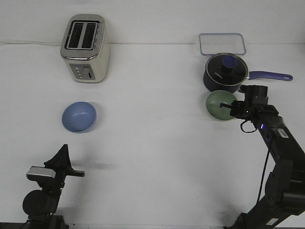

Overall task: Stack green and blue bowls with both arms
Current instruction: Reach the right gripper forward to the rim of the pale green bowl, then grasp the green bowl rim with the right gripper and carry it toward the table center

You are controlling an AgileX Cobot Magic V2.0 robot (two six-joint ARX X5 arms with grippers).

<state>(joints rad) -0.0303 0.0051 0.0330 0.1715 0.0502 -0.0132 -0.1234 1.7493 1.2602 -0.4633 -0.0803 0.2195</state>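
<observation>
Your left arm [45, 191] sits nearest, low at the near-left corner of the white table [152, 157], folded back on its base. Its left gripper [63, 151] points up and away from you as a single dark wedge, fingers together as far as the front view shows, holding nothing. A small silver-grey block [39, 173] rides just behind it. It is well apart from both bowls.

Your right arm [281, 162] rises from the near-right corner and reaches forward over the table. The right gripper [228, 108] is at the right rim of the green bowl [217, 104], tips overlapping the rim and interior. Can't tell if the fingers are apart or clamped on the rim; they're dark against the dark wrist.

Blue bowl [79, 116] sits upright on the left side of the table, mid-depth, nothing in it, nothing touching it. Green bowl is on the right side at about the same depth, slightly farther, so the two bowls are well apart, not stacked.

Just behind the green bowl, nearly touching it, stands a navy saucepan [225, 72] with its lid on and long handle [269, 75] pointing right. Farther back is a clear rectangular container [222, 44]. Far left, behind the blue bowl, stands a cream two-slot toaster [86, 47].
</observation>
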